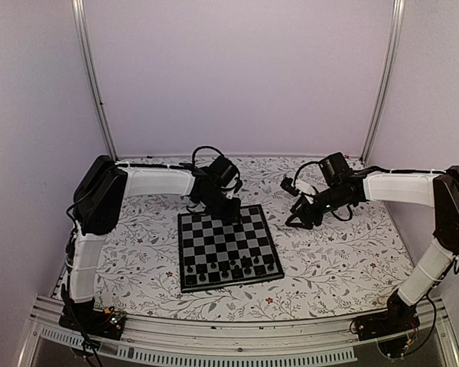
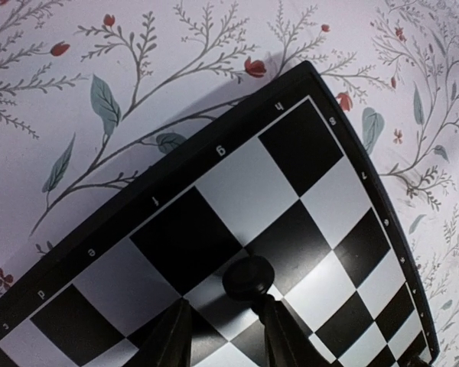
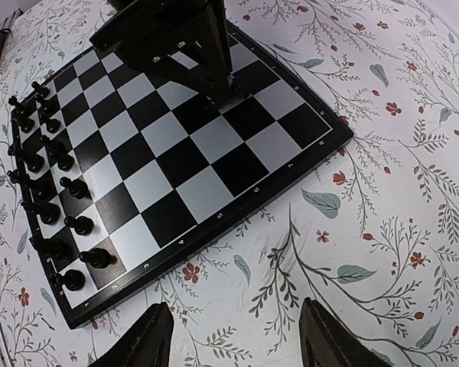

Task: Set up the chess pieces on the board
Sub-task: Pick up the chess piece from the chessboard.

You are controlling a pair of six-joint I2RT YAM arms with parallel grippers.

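Observation:
The board [image 1: 214,233] lies in the middle of the floral cover. Two rows of black chess pieces [image 1: 231,267] line its near edge; in the right wrist view those pieces [image 3: 50,183] run down the board's [image 3: 214,138] left side. My left gripper [image 1: 229,206] hovers over the board's far edge. Its jaws [image 2: 225,302] stand open, and a single black pawn [image 2: 249,275] stands on the board [image 2: 237,183] right against the right finger [image 2: 279,336], apart from the left one. My right gripper [image 3: 235,306] is open over the cover beside the board, holding nothing.
The floral table cover [image 1: 329,252] surrounds the board. My right arm [image 1: 398,187] reaches in from the right, its gripper [image 1: 295,220] just off the board's far right corner. Metal posts and pale walls enclose the back. The left arm's wrist [image 3: 176,38] looms over the board's far side.

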